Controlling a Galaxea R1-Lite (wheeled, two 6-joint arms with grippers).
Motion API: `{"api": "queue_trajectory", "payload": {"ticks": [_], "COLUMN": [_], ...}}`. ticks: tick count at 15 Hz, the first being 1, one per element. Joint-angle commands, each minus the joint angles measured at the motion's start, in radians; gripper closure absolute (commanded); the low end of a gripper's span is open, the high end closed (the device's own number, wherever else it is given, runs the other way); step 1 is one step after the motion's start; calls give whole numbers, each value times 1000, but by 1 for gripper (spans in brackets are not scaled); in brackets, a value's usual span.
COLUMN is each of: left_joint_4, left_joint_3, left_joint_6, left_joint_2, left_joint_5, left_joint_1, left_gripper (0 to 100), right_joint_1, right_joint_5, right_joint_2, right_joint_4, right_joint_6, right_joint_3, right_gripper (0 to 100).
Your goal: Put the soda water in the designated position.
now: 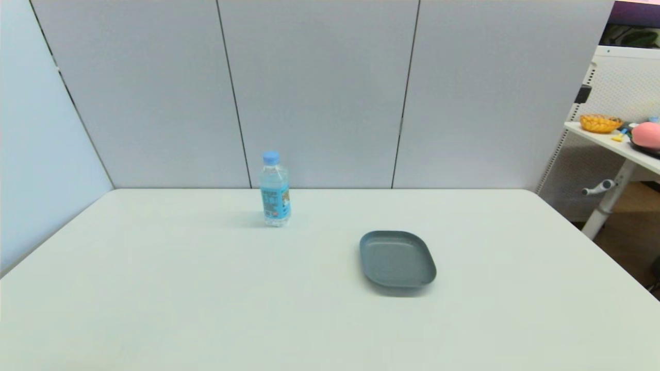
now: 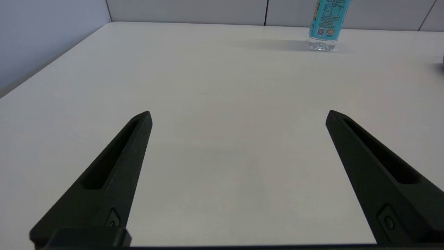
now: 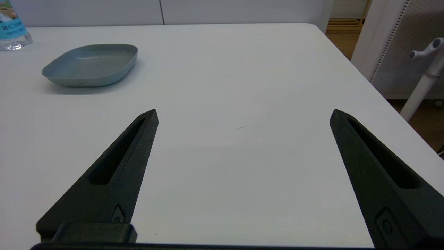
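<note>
Far across the white counter [image 1: 154, 288], left of the grey-blue dish [image 1: 397, 258]: soda water bottle [image 1: 275, 191], upright, long axis vertical, untouched. Ahead and rightward of the left claw [image 2: 237, 114], fingers spread wide, holding nothing; likely nearer than the right claw [image 3: 244, 113], likewise spread and empty.

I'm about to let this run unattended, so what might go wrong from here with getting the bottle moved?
1. The soda water stands upright, tall and narrow, near the table's far edge; a glancing finger could tip it.
2. The left gripper and right gripper are both open and far from it, so the long reach may arrive off-centre.
3. If the grey plate is the target, its raised rim could catch the bottle's base and leave it leaning.
</note>
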Motion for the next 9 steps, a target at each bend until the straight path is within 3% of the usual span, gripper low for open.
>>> {"api": "queue_trajectory", "payload": {"ticks": [1, 9], "left_joint_4": [-2, -2], "left_joint_3": [0, 0], "left_joint_6": [0, 0], "left_joint_2": [1, 1], "left_joint_5": [0, 0], "left_joint_1": [0, 0], "left_gripper": [0, 0], "right_joint_1": [0, 0], "right_joint_5": [0, 0], "right_joint_2": [1, 1], "right_joint_4": [1, 1], "right_joint_6": [4, 3], "right_joint_3": [1, 1], "right_gripper": [0, 0]}}
